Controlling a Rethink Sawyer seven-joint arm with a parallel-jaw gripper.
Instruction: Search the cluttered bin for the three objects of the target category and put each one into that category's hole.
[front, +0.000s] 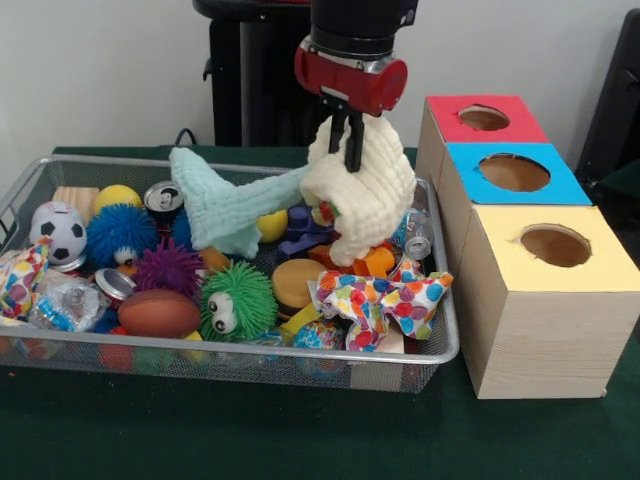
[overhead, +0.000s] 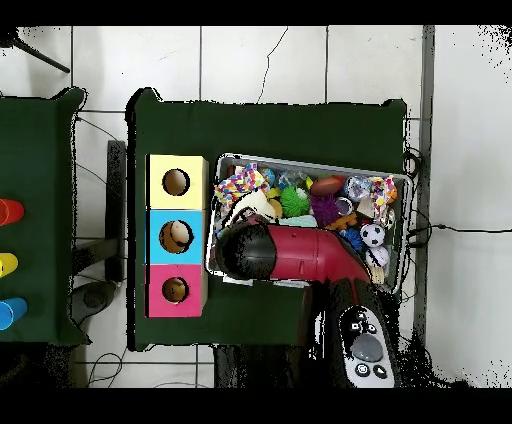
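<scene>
The wire mesh bin (front: 250, 362) is full of toys, cans and cloths; it also shows in the overhead view (overhead: 312, 160). My gripper (front: 346, 150) is above the bin's right half, shut on a cream fluffy cloth (front: 368, 200) that hangs from it down to the clutter. A pale teal cloth (front: 228, 208) stretches from the cream cloth down to the left. In the overhead view the arm (overhead: 300, 255) covers the gripper, and only a bit of the cream cloth (overhead: 252, 208) shows. Three boxes with holes stand beside the bin: red (front: 484, 118), blue (front: 514, 172) and yellow (front: 555, 245).
In the bin lie a spotted multicolour cloth (front: 385, 300), a green fuzzy ball (front: 237, 300), a purple one (front: 168, 268), a blue one (front: 120, 235), a soccer ball (front: 57, 230), a brown football (front: 158, 313) and cans (front: 163, 197). The boxes stand close against the bin's right side.
</scene>
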